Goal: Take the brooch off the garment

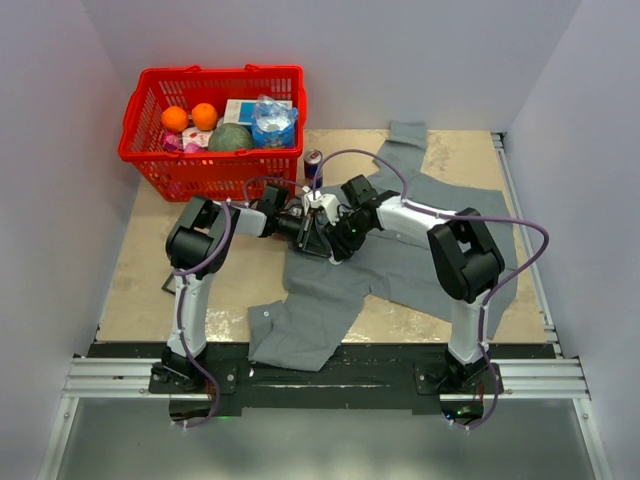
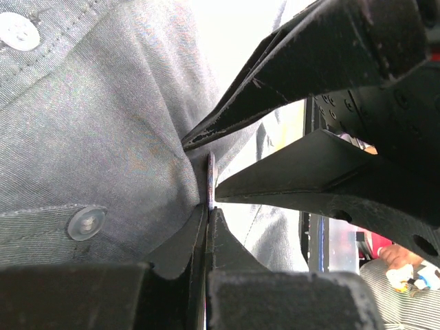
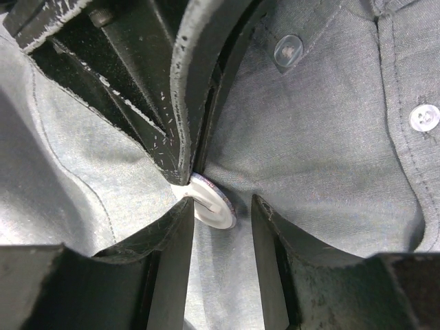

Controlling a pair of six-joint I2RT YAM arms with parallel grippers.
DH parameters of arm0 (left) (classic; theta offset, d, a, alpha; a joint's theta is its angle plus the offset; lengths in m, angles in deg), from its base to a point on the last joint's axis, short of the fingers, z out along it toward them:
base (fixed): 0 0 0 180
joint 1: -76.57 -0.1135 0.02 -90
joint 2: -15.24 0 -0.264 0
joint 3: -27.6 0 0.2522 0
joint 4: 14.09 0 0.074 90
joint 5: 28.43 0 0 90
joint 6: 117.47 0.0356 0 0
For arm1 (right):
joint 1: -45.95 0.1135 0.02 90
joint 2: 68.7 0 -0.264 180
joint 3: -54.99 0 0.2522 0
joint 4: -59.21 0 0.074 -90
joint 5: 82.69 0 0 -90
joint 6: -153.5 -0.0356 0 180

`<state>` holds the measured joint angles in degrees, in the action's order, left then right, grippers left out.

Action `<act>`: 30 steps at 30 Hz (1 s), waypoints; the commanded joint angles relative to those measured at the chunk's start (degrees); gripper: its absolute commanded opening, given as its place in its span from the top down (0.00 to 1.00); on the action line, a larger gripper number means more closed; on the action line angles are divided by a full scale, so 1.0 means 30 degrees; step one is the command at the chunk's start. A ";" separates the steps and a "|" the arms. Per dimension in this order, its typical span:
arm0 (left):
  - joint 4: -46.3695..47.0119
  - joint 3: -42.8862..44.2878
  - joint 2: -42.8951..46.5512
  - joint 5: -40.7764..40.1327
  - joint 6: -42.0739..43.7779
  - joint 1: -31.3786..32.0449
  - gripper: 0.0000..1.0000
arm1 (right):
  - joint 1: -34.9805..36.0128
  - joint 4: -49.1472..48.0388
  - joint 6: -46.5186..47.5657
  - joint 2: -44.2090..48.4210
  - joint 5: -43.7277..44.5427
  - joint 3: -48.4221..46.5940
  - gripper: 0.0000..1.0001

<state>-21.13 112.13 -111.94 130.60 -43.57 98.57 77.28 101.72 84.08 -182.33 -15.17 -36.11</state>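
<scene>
The grey shirt lies spread on the table. Both grippers meet over its middle, and they partly hide the brooch in the top view. My left gripper is shut on the brooch, seen edge-on as a thin disc between its fingertips. In the right wrist view the brooch shows a white back with a reddish rim, and the cloth puckers against it. My right gripper is open, one finger on each side of the disc, its left fingertip touching or nearly touching it. The left gripper's fingers come in from the side.
A red basket with oranges, a bottle and packets stands at the back left. A drink can stands just behind the grippers. Pale shirt buttons lie near the brooch. A small dark object lies by the left arm.
</scene>
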 commanded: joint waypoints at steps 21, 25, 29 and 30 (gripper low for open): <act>-0.0451 0.0612 0.0057 0.0631 -0.0495 -0.0214 1.00 | -0.0511 0.0138 -0.2671 0.4092 -0.2087 -0.2021 0.53; -0.0658 0.0641 0.0116 0.0543 -0.0230 -0.0214 1.00 | -0.0863 0.0787 -0.1969 0.6461 -0.1883 -0.0883 0.52; -0.0688 0.1021 -0.0176 0.0602 -0.0172 -0.0214 1.00 | -0.1565 0.0230 -0.1732 0.7200 -0.0624 0.0438 0.51; -0.1210 0.1370 -0.0293 0.0544 0.0351 -0.0214 1.00 | -0.1944 0.0201 -0.1877 0.7201 -0.0158 0.0264 0.51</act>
<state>-23.25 112.52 -112.22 131.28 -44.44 98.39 74.16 101.42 77.78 -160.84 -19.15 -37.21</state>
